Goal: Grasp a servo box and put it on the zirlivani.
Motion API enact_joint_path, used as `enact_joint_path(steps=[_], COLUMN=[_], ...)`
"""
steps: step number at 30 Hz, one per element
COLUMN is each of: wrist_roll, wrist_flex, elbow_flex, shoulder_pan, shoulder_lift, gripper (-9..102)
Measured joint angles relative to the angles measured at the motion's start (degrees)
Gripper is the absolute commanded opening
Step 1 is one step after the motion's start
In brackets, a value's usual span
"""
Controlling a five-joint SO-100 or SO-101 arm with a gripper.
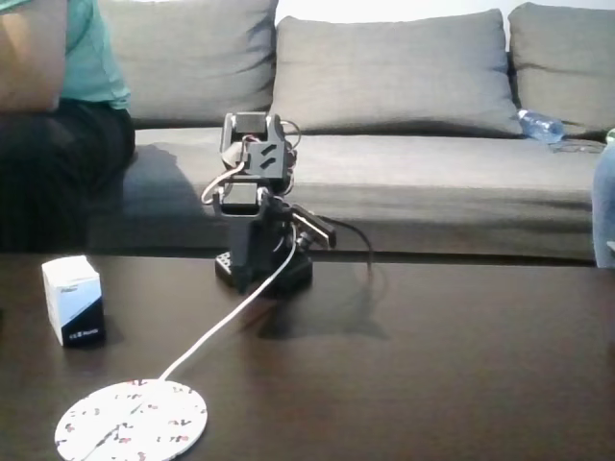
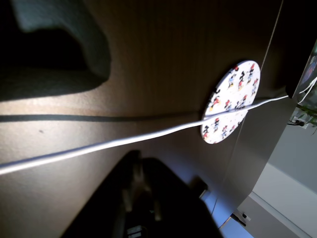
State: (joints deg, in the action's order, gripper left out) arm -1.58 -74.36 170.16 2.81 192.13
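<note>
The servo box, white with a black front face, stands upright at the left of the dark table in the fixed view. The zirlivani, a round white disc with small red and dark figures, lies flat near the front left edge, in front of the box; the wrist view shows the zirlivani at the right. The arm is folded over its base at the table's back middle. Its gripper looks shut with nothing in it, well away from box and disc. In the wrist view the gripper is a dark shape at the bottom.
A white cable runs from the arm across the table and over the disc. A grey sofa stands behind, with a person seated at the left and a plastic bottle at the right.
</note>
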Motion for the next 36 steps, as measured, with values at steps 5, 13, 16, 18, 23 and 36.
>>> enact_joint_path(steps=[5,13,16,18,23,36], wrist_roll=[0.00,0.00,0.00,0.00,4.48,8.09], wrist_flex=[0.00,0.00,0.00,0.00,-4.83,-11.87], elbow_flex=[0.00,0.00,0.00,-0.26,-11.25,-57.74], shoulder_pan=[-0.35,-0.35,-0.35,-0.35,-0.18,14.50], shoulder_lift=[0.00,0.00,0.00,0.00,-0.88,-41.04], gripper=[0,0,0,0,0,3])
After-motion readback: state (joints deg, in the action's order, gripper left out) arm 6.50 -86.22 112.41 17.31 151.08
